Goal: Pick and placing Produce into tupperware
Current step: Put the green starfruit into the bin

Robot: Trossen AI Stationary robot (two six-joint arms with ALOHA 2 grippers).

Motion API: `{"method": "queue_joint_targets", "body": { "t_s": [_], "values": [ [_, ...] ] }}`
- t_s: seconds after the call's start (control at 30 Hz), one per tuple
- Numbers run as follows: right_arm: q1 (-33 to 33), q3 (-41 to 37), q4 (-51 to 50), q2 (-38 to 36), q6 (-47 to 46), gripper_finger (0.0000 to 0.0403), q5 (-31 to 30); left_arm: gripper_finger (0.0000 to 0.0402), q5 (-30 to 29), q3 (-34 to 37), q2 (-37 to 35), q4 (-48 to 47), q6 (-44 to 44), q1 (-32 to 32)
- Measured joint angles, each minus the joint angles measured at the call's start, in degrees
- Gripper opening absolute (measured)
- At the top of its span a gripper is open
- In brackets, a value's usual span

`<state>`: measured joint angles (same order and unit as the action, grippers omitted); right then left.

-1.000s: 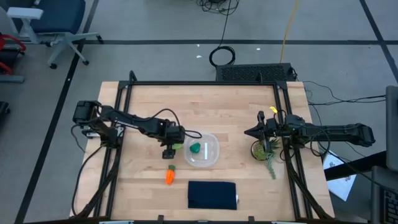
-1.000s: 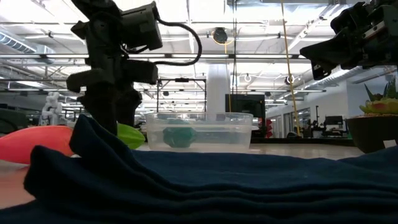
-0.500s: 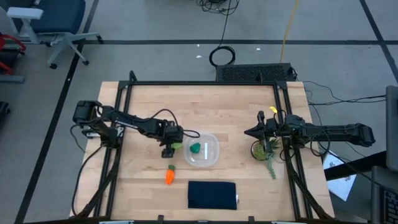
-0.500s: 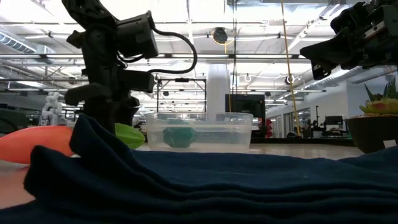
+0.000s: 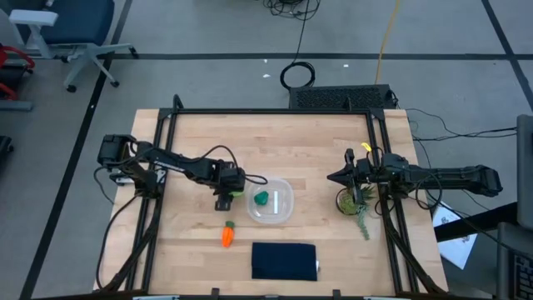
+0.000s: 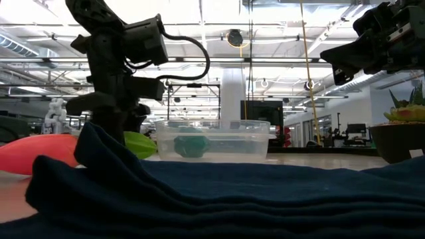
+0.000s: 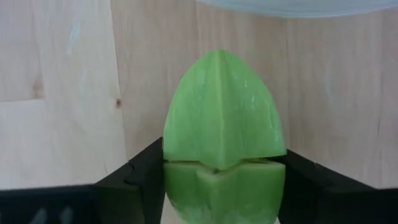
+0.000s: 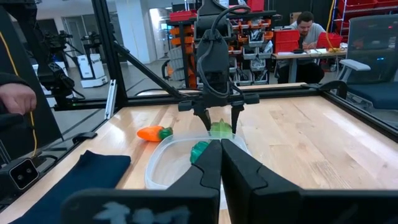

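Yellow-green leafy piece is lying on the table just beside the tupperware, with the left gripper fingers pressing its sides. Dark green piece is sitting inside; the carrot is lying nearby. Right gripper is hanging closed near the plant.

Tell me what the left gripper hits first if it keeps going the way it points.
The light green leafy piece, already between the left gripper's jaws; beyond it, probably just the wooden table.
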<state>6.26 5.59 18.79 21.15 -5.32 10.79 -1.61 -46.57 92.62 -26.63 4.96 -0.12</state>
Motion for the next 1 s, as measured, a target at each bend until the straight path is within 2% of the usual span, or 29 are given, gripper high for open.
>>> {"method": "queue_joint_targets", "body": {
  "t_s": [0.07, 0.2, 0.4, 0.7, 0.9, 1.0],
  "values": [
    [0.00, -0.01, 0.00, -0.01, 0.00, 0.0000, 0.00, 0.0201, 0.00, 0.00, 0.00, -0.02, 0.59, 0.04],
    [0.00, 0.00, 0.00, 0.00, 0.00, 0.0000, 0.00, 0.0202, 0.00, 0.00, 0.00, -0.02, 0.77, 0.04],
    [0.00, -0.01, 0.00, -0.02, 0.00, 0.0000, 0.00, 0.0233, 0.00, -0.74, 0.00, -0.92, 0.82, 0.00],
    [0.00, 0.01, 0.01, -0.01, 0.02, 0.0000, 0.00, 0.0202, -1.19, -4.77, 0.00, -4.37, 2.48, 0.11],
    [0.00, -0.01, 0.00, 0.00, 0.02, 0.0000, 0.00, 0.0228, -2.55, -7.62, 0.00, -8.97, 2.91, 0.09],
    [0.00, 0.01, 0.02, 0.00, 0.02, 0.0000, 0.00, 0.0228, -3.02, -8.94, 0.00, -10.47, 3.33, 0.11]
  ]
}}
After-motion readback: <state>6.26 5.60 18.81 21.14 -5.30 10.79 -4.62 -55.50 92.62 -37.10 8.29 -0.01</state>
